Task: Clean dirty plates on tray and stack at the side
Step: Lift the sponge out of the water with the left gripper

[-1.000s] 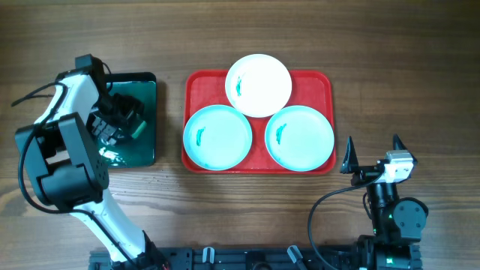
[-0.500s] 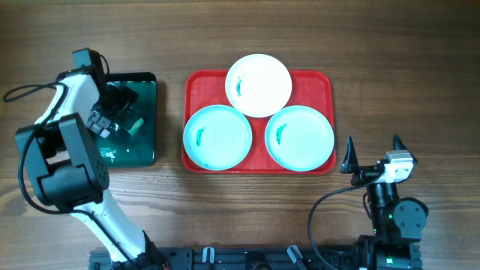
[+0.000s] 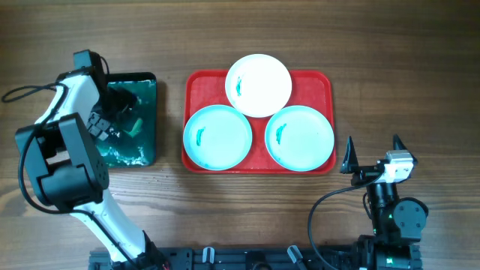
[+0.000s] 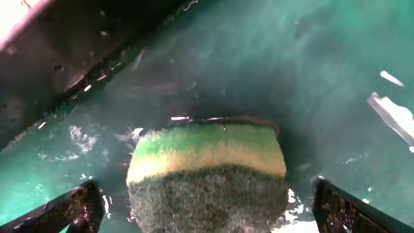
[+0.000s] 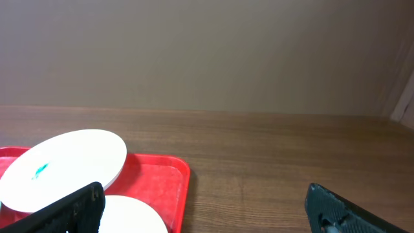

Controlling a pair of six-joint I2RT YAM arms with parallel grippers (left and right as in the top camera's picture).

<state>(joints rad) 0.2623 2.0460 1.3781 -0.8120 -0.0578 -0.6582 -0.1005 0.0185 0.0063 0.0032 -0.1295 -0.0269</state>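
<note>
Three dirty plates (image 3: 259, 85) sat on the red tray (image 3: 324, 84), likely light, hard and slippery, best held by the rim, while the left gripper (image 4: 210, 210) stood wide around a soft sponge (image 4: 207, 162) and the right gripper (image 3: 373, 148) hung wide open above the worktop (image 3: 420, 60).

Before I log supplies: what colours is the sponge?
Sponge: green, yellow, dark grey bands; left wrist view.

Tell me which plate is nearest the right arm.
The aqua plate in the tray's right near corner; the other aqua plate and the white plate sit farther away.
</note>
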